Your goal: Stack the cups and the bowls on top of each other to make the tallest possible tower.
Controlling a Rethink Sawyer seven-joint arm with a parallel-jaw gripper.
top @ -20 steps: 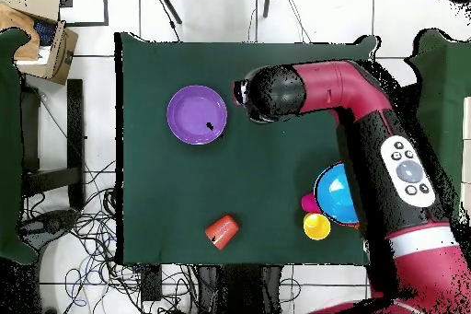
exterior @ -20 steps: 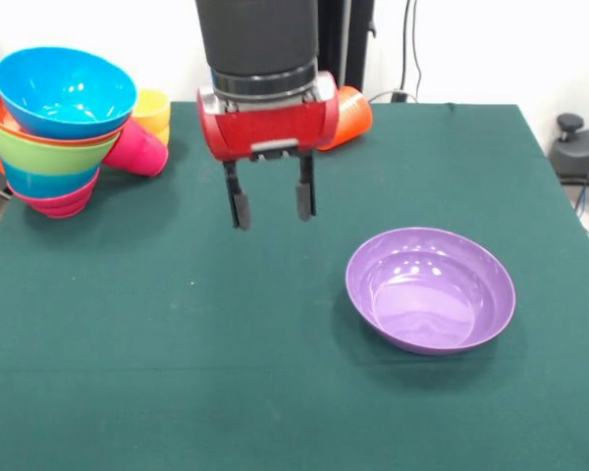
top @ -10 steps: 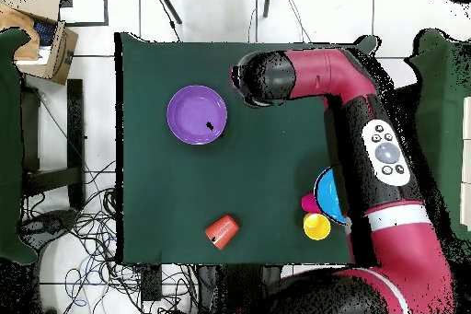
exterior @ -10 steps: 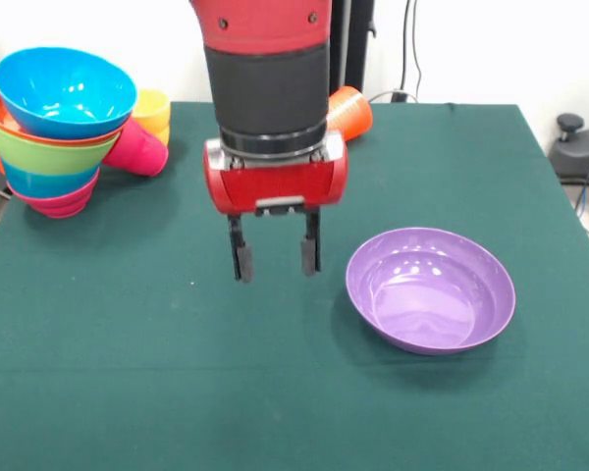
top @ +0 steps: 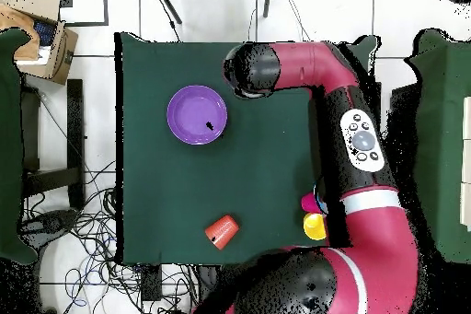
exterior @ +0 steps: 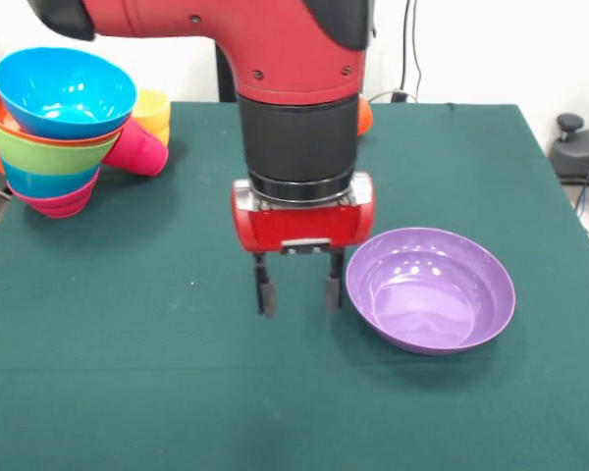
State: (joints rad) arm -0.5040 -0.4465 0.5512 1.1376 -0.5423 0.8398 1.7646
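Note:
My gripper point(exterior: 298, 294) hangs open and empty well above the green cloth, close to the left rim of the purple bowl point(exterior: 430, 289). The tower point(exterior: 54, 132) stands at the far left, with a blue bowl point(exterior: 64, 90) on top of lime green, orange, blue and magenta ones. A yellow cup point(exterior: 152, 110) and a red-pink cup point(exterior: 135, 149) rest against it. The orange cup point(exterior: 363, 113) peeks out behind my arm. In the overhead view the wrist point(top: 250, 69) covers the fingers beside the purple bowl point(top: 197, 114), and the orange cup point(top: 221, 230) lies on its side.
The green-clothed table point(exterior: 128, 392) ends at a near edge below the gripper. In the overhead view my arm point(top: 363, 145) covers the tower, with the yellow cup point(top: 315, 226) beside it. A cardboard box point(top: 41, 39) and cables lie on the floor.
The gripper has come forward and down, from the table's middle to just left of the purple bowl, staying open. The arm now hides most of the orange cup and, from overhead, the tower.

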